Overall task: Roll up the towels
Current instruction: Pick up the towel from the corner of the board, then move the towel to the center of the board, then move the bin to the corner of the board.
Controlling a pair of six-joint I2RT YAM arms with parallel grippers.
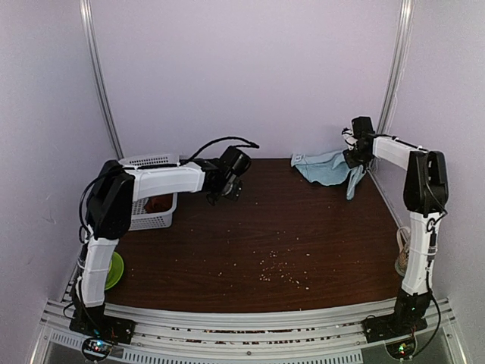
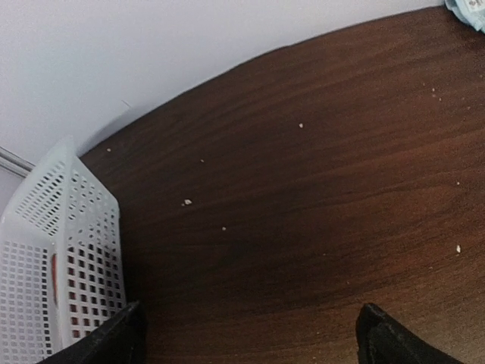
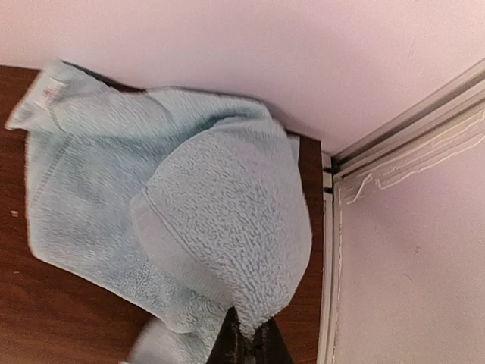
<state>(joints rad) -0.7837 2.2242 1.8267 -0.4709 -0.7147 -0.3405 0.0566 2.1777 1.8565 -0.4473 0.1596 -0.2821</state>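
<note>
A small tag (image 3: 47, 91) is showing at one corner of the light-blue towel (image 3: 98, 189). It is carrying a pinkish mark too small to read. The towel is lying crumpled at the back right corner of the bench (image 1: 303, 227), up against the wall. Its looped terry pile and a flat woven band along the hem are showing clearly in the right wrist view. One part of it is standing raised off the wood and draping down in a rounded fold.

The right arm (image 1: 424, 189) is reaching into that corner, and the right jaws are pressing fully together on the raised fold, with cloth hanging over them.

A rust-red cloth (image 1: 158, 203) is sitting inside the white basket (image 1: 155, 221) at the back left of the bench; too little of it is showing to tell its shape.

The left jaws are standing wide apart and gripping nothing, hovering over bare wood just beside the basket. Pale crumbs (image 1: 276, 269) are lying scattered across the middle of the bench.
</note>
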